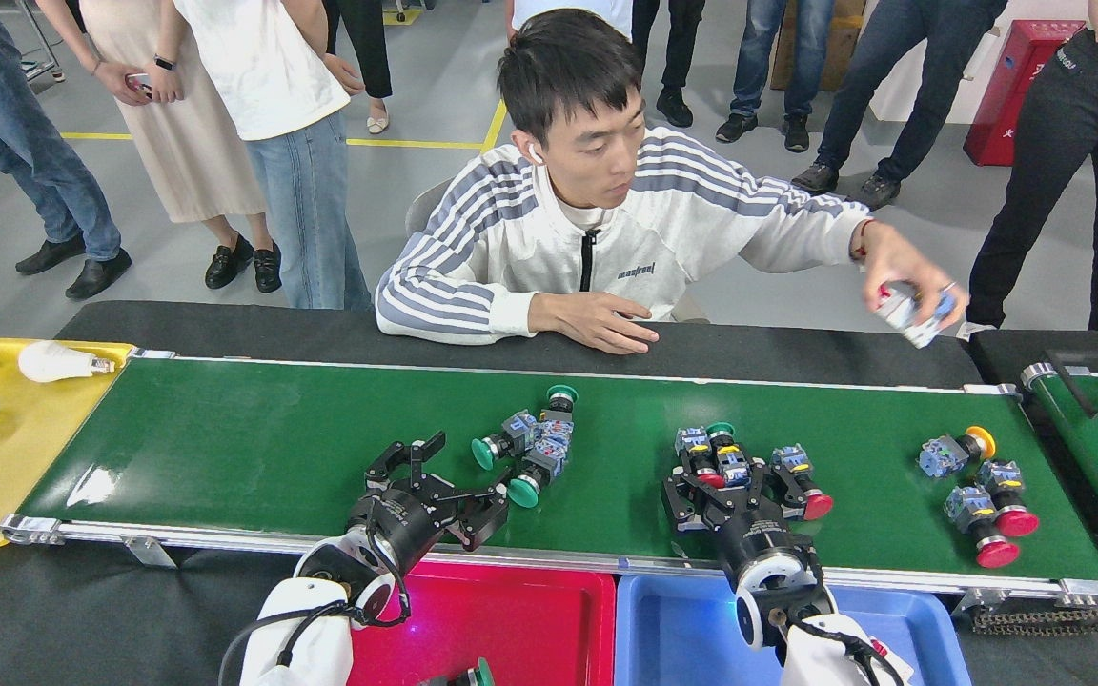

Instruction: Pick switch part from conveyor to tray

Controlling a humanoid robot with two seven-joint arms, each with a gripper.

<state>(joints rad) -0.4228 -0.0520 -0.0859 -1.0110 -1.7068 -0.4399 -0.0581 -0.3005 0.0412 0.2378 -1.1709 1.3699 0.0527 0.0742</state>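
While both claws gape wide, right claw (722,493) crowds red switches (701,459) near conveyor (225,448) edge

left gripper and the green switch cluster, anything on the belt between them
Nothing: in the head view only bare conveyor separates the left gripper from the green switches.

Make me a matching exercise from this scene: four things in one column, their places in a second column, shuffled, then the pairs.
Things:
1. light bulb
2. yellow-capped switch
3. white and red part
4. left claw

Places:
A. in the person's raised hand
B. on the yellow tray
C. over the conveyor's near edge, above the red tray
D. on the conveyor, toward its right end

Pairs: 1-B, 2-D, 3-A, 4-C
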